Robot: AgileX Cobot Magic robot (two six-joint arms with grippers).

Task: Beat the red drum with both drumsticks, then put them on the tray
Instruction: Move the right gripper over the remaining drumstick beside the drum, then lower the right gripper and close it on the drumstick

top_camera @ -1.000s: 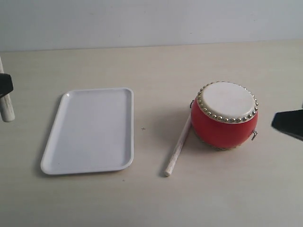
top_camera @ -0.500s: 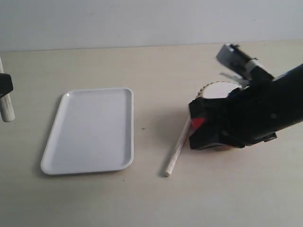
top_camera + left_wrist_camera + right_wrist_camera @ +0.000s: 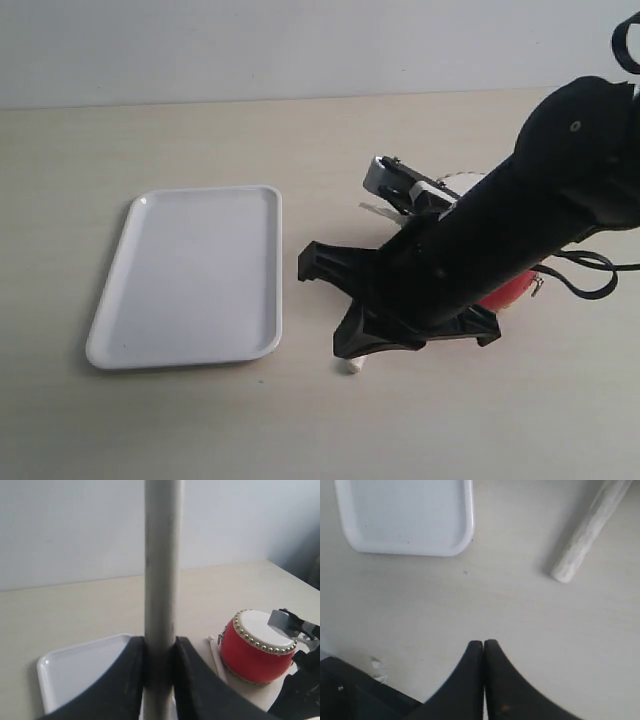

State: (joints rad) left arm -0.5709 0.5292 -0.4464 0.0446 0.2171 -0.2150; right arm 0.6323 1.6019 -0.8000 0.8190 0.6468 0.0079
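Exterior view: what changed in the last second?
The right arm swung in from the right, over the red drum, toward the loose drumstick; the right gripper is shut, empty. The left gripper, clamping the other drumstick, left the exterior view. The tray, drum and loose drumstick stayed put.

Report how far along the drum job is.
Done: one drumstick is gripped in the left end effector. In hand: the right end effector, shut, hovers near the second drumstick lying on the table. Left: grasping it, beating the red drum, then traying both; the tray holds nothing.
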